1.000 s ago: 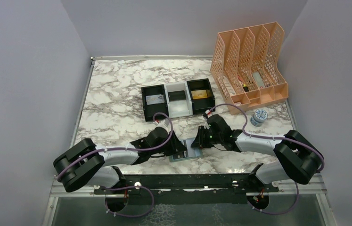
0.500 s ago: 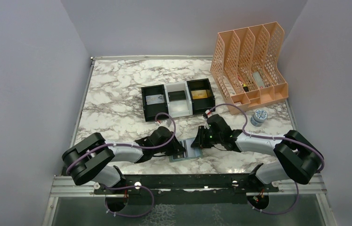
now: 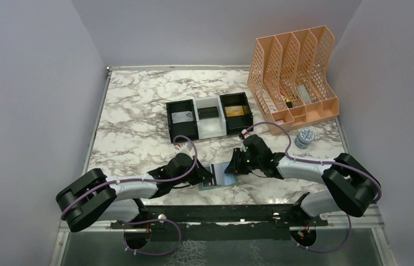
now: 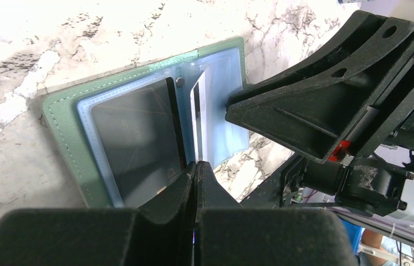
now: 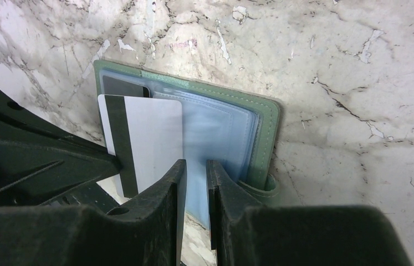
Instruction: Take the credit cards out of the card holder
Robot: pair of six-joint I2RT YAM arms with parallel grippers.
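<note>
The sage-green card holder (image 4: 60,127) lies open near the table's front edge (image 3: 211,188). Its pale blue pockets face up. A dark credit card (image 4: 132,138) sits in the left pocket. My left gripper (image 4: 196,164) is shut on a white card with a black stripe (image 5: 149,138), which sticks out sideways from the holder (image 5: 268,127). In the left wrist view this card (image 4: 195,111) stands edge-on. My right gripper (image 5: 193,163) is slightly open at the right blue pocket of the holder. In the top view the two grippers (image 3: 209,176) (image 3: 231,168) face each other across it.
A black-and-white three-compartment tray (image 3: 209,131) stands behind, with cards in its compartments. A peach file rack (image 3: 296,77) is at the back right, and a small round tin (image 3: 304,137) sits in front of it. The metal rail runs just behind the arms' bases.
My left gripper has shut on the white card and drawn back to the left, so the card now shows outside the pocket. The right gripper has stayed in place.
</note>
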